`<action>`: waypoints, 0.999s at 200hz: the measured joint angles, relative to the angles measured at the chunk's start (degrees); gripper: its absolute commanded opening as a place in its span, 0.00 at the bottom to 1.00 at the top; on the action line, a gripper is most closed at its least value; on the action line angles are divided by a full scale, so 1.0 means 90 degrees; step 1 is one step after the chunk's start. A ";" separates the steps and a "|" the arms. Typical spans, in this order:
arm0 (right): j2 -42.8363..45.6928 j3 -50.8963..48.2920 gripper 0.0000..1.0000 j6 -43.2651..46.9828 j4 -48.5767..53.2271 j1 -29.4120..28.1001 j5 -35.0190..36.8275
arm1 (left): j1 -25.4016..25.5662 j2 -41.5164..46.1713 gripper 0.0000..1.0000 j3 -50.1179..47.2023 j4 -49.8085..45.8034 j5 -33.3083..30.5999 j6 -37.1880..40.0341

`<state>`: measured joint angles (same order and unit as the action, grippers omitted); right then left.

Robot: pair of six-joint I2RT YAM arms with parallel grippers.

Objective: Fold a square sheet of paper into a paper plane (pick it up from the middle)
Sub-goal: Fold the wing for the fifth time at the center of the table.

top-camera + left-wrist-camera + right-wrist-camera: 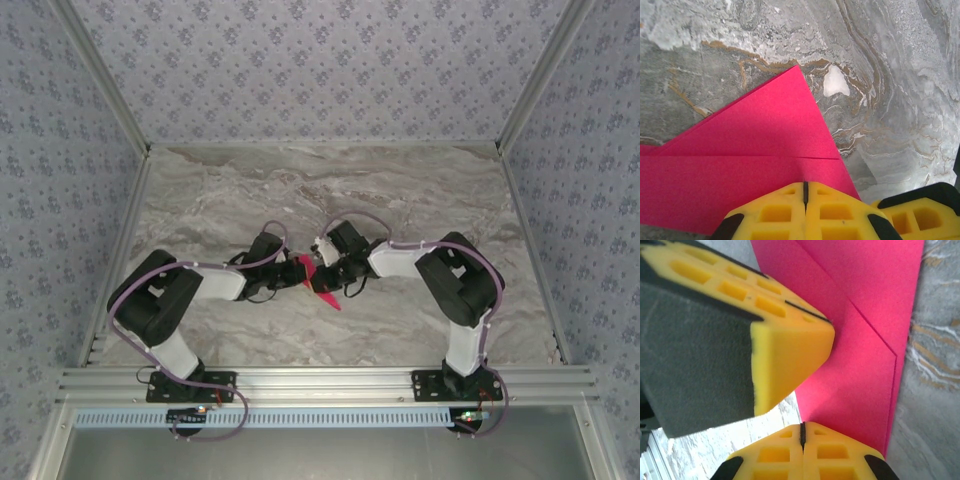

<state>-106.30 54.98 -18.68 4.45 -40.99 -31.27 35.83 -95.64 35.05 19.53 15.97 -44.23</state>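
The square sheet of paper (326, 298) is magenta-pink and lies folded on the marble table between the two arms. Layered flaps and a straight crease show on the paper (765, 130), with one pointed corner facing away. My left gripper (805, 187) is shut, and its yellow fingertips rest on the sheet with nothing visibly between them. My right gripper (801, 427) is shut too, its tip at the paper's (865, 340) near edge. The left gripper (830, 327) presses its tip onto the sheet just ahead of the right one. From above, the left gripper (292, 272) and right gripper (336, 274) meet over the paper.
Grey-brown marble table (400, 190) stretches behind and beside the arms. Patterned walls and aluminium rails (320, 382) enclose it on all sides. The right gripper's yellow finger (920, 215) sits close beside the left one.
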 measured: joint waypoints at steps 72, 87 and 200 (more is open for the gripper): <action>0.0855 -0.1139 0.00 0.0219 -0.0146 0.0155 -0.0083 | 0.0034 -0.0010 0.00 0.0005 0.0000 -0.0039 -0.0102; 0.0979 -0.1314 0.00 0.0177 -0.0233 0.0170 -0.0080 | 0.0034 -0.0012 0.00 0.0005 0.0002 -0.0036 -0.0119; 0.2064 -0.2484 0.00 -0.0403 -0.0359 0.0255 0.0002 | 0.0068 -0.0012 0.00 0.0019 -0.0027 -0.0012 -0.0114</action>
<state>-87.72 32.62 -22.31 1.21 -38.70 -31.24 36.45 -95.74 35.22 19.29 15.86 -45.25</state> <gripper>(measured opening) 0.048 0.041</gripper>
